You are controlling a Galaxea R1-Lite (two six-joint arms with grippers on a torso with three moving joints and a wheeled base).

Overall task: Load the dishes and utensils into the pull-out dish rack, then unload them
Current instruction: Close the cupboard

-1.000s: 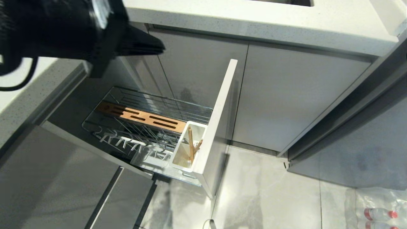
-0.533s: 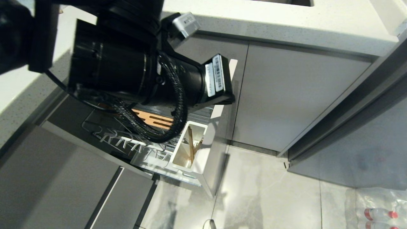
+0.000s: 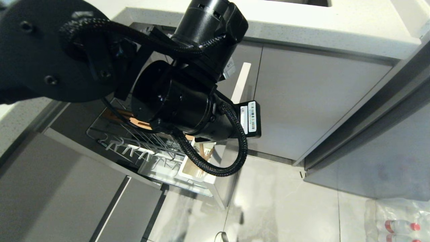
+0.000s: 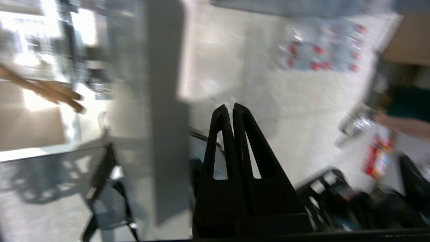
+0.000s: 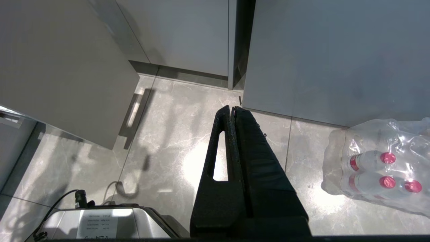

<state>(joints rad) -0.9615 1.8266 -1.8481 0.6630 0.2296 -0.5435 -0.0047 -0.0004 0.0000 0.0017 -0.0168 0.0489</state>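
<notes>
My left arm (image 3: 174,101) crosses above the pull-out dish rack (image 3: 134,148), which stands drawn out from the cabinet. Chopsticks (image 3: 202,150) stand in the rack's white utensil cup (image 3: 188,169). My left gripper (image 4: 232,111) is clenched and empty; my right gripper (image 5: 232,112), clenched, hangs over the floor.

We see a chrome wire rack (image 3: 134,141) with a brown wooden strip (image 3: 139,122) and light-wood chopsticks (image 4: 50,94). The floor (image 5: 168,134) is glossy marbled tile; the cabinet doors (image 3: 319,101) look matt grey.
</notes>
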